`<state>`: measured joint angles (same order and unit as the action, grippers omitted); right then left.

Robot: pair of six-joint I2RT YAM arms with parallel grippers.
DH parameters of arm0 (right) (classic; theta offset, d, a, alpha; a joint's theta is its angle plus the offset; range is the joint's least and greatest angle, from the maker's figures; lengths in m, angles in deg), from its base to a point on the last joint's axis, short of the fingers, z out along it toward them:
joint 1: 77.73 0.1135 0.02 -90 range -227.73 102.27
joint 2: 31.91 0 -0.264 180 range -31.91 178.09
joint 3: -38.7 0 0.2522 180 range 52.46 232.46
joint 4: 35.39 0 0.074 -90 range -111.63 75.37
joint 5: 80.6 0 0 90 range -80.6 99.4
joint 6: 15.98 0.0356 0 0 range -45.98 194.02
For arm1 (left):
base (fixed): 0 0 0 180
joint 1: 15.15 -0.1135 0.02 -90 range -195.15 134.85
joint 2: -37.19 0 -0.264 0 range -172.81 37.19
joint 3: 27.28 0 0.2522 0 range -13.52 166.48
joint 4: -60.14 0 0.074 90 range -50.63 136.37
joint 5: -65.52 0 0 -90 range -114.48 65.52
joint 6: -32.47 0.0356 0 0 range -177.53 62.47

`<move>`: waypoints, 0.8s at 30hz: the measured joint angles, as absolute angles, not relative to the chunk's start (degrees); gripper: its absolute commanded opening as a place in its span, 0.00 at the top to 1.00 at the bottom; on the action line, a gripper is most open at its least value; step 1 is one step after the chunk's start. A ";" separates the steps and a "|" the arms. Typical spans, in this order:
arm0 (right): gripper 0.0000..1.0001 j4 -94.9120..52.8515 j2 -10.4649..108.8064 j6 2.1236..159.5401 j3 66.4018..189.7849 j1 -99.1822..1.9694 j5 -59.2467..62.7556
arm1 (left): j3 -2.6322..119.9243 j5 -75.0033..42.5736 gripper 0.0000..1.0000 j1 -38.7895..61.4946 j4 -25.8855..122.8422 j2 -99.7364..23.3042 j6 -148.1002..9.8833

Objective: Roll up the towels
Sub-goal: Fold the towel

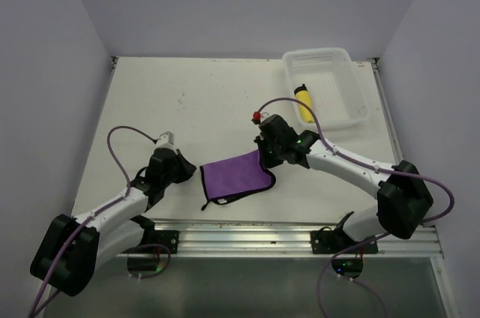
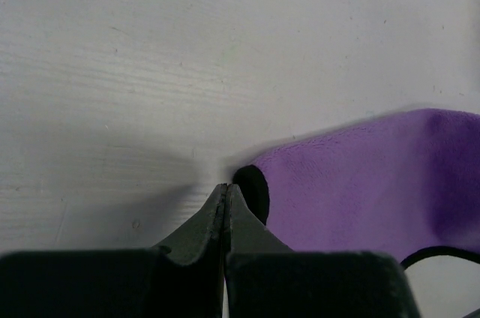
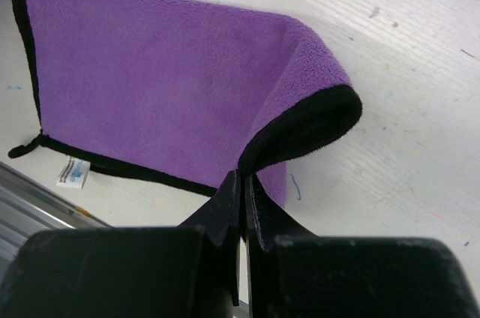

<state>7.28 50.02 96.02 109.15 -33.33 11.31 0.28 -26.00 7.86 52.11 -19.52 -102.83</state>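
While right hand [image 3: 241, 177] pinches curled-up black-edged corner of soft purple towel [image 3: 150, 85], left hand [image 2: 225, 192] sits shut, empty, just beside another corner on white worktop [image 2: 150, 70].

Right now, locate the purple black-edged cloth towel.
Top view: the purple towel lies by the near metal rail, between the left claw and the right claw, which pinches one corner.

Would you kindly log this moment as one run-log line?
right gripper: shut on purple towel edge | left gripper: shut at its corner | yellow bottle: in basket
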 measured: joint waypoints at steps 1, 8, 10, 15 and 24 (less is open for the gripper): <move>1.00 7.06 50.70 96.08 109.58 -32.68 11.22 | 0.06 -25.91 1.00 7.99 52.57 -20.15 -102.83; 1.00 6.38 55.97 97.07 113.67 -28.00 11.07 | -0.35 -25.69 1.00 8.56 54.43 -22.47 -102.94; 1.00 5.79 57.52 97.37 114.70 -26.86 11.02 | -0.38 -25.62 1.00 8.67 54.54 -22.58 -102.94; 1.00 4.37 61.60 98.51 117.67 -24.35 9.76 | -0.70 -25.65 1.00 8.67 54.56 -22.58 -102.94; 1.00 1.55 68.49 100.08 123.07 -19.93 8.25 | -0.90 -25.65 1.00 8.67 54.54 -22.58 -102.94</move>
<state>1.55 68.49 100.08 123.07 -19.93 8.25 -0.90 -25.65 8.67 54.54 -22.58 -102.94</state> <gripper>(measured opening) 0.019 0.005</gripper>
